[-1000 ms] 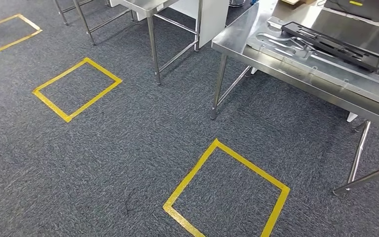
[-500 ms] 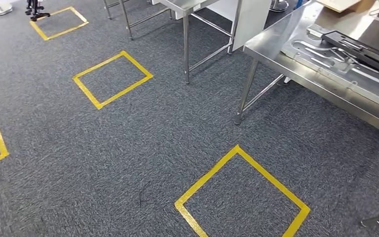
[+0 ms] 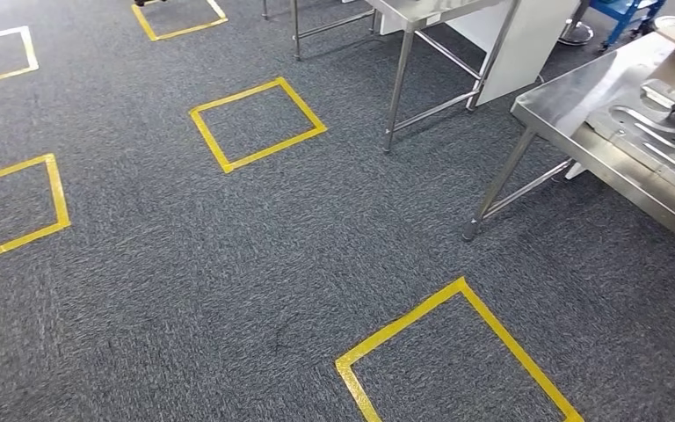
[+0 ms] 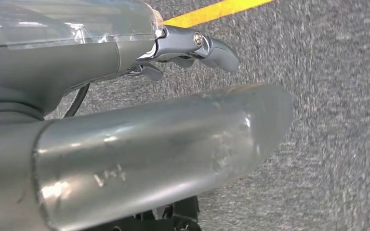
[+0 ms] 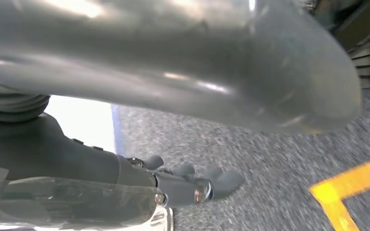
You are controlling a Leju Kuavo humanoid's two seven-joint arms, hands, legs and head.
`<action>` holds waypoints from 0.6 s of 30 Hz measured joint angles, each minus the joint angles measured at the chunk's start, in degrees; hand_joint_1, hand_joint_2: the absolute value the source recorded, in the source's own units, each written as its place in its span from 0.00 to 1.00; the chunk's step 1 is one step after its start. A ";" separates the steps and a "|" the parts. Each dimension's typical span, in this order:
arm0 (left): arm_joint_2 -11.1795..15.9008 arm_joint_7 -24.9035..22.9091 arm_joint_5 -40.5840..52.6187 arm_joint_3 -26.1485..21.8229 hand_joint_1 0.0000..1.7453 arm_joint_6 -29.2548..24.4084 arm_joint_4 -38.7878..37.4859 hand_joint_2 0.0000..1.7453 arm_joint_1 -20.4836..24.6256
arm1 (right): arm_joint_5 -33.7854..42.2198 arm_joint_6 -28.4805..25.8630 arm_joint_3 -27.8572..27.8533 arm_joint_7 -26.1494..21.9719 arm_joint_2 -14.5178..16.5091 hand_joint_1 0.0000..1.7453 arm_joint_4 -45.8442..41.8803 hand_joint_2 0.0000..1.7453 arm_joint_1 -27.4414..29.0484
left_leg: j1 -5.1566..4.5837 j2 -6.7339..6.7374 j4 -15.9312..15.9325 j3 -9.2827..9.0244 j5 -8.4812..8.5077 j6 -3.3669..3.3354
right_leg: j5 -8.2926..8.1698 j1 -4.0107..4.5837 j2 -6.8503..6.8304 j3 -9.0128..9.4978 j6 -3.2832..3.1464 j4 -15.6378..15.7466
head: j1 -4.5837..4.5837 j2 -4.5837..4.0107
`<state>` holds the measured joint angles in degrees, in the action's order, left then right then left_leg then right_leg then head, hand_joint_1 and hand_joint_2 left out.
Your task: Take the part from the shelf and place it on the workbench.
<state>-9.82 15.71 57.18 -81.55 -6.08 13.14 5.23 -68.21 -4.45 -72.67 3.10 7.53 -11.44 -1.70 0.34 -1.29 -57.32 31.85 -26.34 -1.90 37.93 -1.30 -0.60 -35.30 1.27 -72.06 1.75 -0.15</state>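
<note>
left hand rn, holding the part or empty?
Empty. In the left wrist view the left hand hangs over grey carpet, its fingers extended with nothing between them.

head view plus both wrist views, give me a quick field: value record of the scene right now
floor: grey carpet with yellow tape squares
workbench: steel table at right edge, metal plate lying on it
second table: steel legs, white panel beside
left hand: hangs over carpet, holds nothing
right hand: hangs over carpet, holds nothing
part held: none
</note>
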 joint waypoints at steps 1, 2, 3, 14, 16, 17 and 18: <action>0.02 -0.05 0.00 0.00 0.00 0.02 0.00 0.00 -0.03 | -0.07 -0.01 0.00 0.04 0.19 0.00 -0.01 0.00 0.06 | -0.09 -0.89 -0.09 0.02 0.01 -0.01 | -0.45 0.01 0.25 -0.71 -0.07 -0.93 | -0.01 0.00; 0.03 -0.09 0.00 0.00 0.00 0.03 0.00 0.00 -0.06 | -0.13 -0.01 0.00 0.07 0.31 0.00 -0.01 0.00 0.10 | -0.14 -1.78 -0.20 0.00 -0.01 0.01 | -2.01 0.00 0.50 -0.44 -0.19 0.29 | -0.01 0.00; 0.03 -0.13 0.00 0.00 0.00 0.03 0.00 0.00 -0.09 | -0.17 0.00 0.00 0.07 0.37 0.00 -0.01 0.00 0.14 | -0.17 -2.64 -0.36 -0.01 -0.05 0.07 | -4.28 0.00 1.13 0.67 -0.37 3.29 | -0.01 0.00; 0.22 -0.17 0.21 0.02 0.00 0.02 0.00 0.00 -0.01 | -0.22 0.74 0.04 0.19 0.16 0.00 -0.05 0.00 0.29 | 0.25 0.02 -11.47 6.08 -5.87 3.32 | -8.74 0.21 0.13 5.46 -3.00 14.82 | 0.01 0.00; 0.23 -0.20 0.08 0.02 0.00 -0.02 0.00 0.00 0.00 | -0.22 1.05 0.04 0.27 -0.29 0.00 -0.05 0.00 0.31 | 0.49 0.64 -15.81 8.09 -7.15 3.78 | -8.54 0.35 -1.68 5.53 -3.04 14.77 | 0.01 0.00; 0.24 -0.22 0.02 0.01 0.00 -0.08 0.00 0.00 -0.06 | -0.22 1.15 0.04 0.31 -0.52 0.00 -0.05 0.00 0.26 | 0.57 0.86 -15.12 7.63 -6.26 3.91 | -8.41 0.34 -2.49 5.62 -2.95 14.73 | 0.02 0.00; 0.27 -0.25 -0.02 0.01 0.00 -0.14 0.00 0.00 -0.12 | -0.22 1.22 0.04 0.34 -0.70 0.00 -0.03 0.00 0.20 | 0.62 1.36 -12.35 6.05 -4.56 3.95 | -8.24 0.30 -3.29 5.81 -2.79 14.69 | 0.02 0.00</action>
<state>-9.55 15.47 57.16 -81.54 -6.22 13.14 5.11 -68.43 -3.23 -72.63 3.44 6.83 -11.47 -1.50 0.96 0.07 -69.67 37.90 -30.90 2.05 29.69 -1.00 -3.89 -29.49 -1.52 -57.37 1.77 -0.15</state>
